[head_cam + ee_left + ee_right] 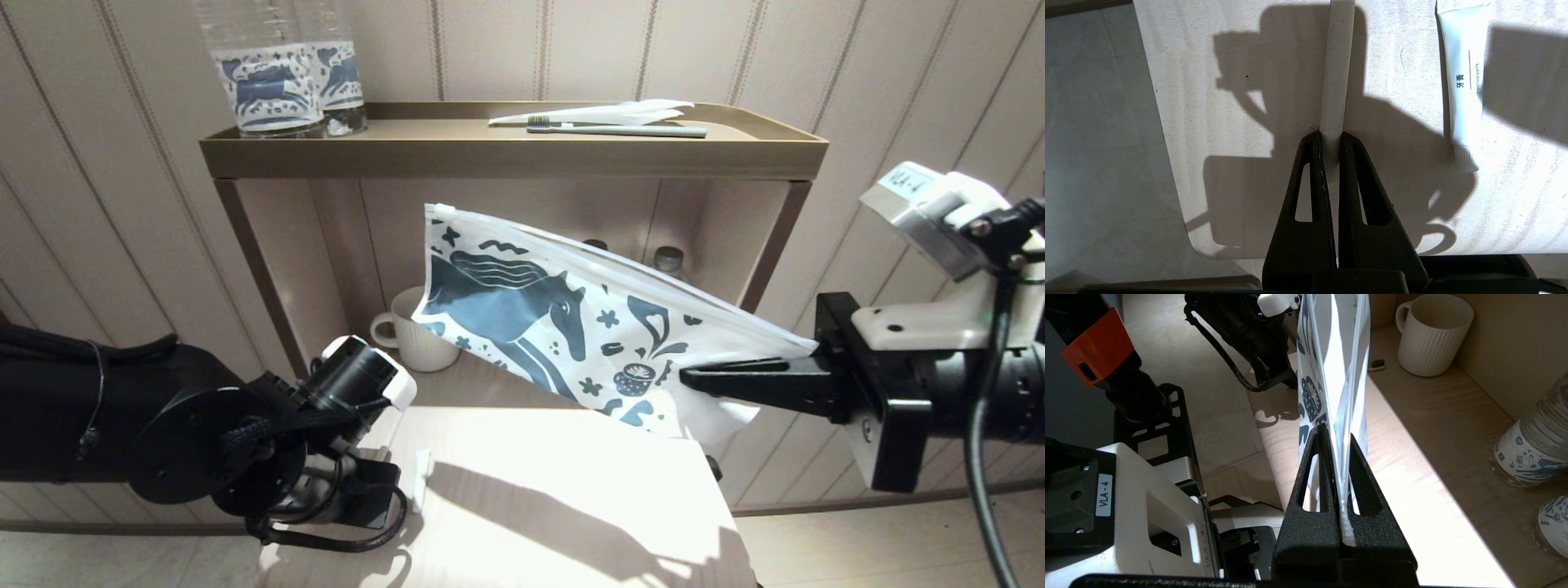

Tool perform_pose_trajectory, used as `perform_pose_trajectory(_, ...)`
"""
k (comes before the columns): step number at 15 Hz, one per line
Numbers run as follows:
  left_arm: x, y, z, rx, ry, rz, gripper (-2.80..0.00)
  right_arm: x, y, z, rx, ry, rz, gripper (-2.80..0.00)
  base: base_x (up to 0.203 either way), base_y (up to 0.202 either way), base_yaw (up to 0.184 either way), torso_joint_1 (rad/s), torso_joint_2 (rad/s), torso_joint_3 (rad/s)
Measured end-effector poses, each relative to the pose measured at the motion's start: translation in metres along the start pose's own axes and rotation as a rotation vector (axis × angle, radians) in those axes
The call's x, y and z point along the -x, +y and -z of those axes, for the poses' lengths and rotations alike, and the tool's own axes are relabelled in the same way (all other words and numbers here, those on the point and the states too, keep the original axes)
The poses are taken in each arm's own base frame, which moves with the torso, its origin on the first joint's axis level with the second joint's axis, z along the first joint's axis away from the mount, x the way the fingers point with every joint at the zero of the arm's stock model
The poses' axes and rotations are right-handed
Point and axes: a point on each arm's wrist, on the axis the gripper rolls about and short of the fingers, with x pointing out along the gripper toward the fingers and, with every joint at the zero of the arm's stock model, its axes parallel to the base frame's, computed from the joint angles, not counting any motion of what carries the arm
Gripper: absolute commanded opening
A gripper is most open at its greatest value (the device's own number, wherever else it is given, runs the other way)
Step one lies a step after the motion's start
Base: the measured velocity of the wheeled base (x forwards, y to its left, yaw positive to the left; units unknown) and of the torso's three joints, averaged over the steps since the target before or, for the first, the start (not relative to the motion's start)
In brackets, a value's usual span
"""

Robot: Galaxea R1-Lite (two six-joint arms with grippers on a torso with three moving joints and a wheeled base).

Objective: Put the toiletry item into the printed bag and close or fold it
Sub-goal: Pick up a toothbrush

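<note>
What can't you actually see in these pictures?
- Toothbrush: left wrist view cuts off its far end; head view hides it behind the left arm.
- Printed bag: whether its top is open; head view shows only its flat side.
- Lower-shelf bottles: bag covers all but their caps.
</note>
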Motion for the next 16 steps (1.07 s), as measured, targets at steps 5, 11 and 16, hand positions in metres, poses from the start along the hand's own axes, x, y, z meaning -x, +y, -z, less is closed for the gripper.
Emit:
perform_pose_trajectory(5,0.017,0.004,-0.002,0.019,-0.064,0.037,-2.8,0.0,0.0,0.0,0.0,0.001,-0.002,-2.8,0.0,0.0,0.0,0.0,0.0,0.0)
perform_pose_trajectory(11,0.067,0.023,0.006,0.034,-0.174,0.083,-2.8,-0.004,-0.002,0.006,-0.012,0.018,-0.003,-2.8,0.0,0.0,0.0,0.0,0.0,0.0)
perform_pose_trajectory(16,0.092,0.031,0.006,0.024,-0.253,0.117,-2.8,-0.01,-0.002,0.028,0.046,0.076,-0.029,-2.8,0.0,0.0,0.0,0.0,0.0,0.0)
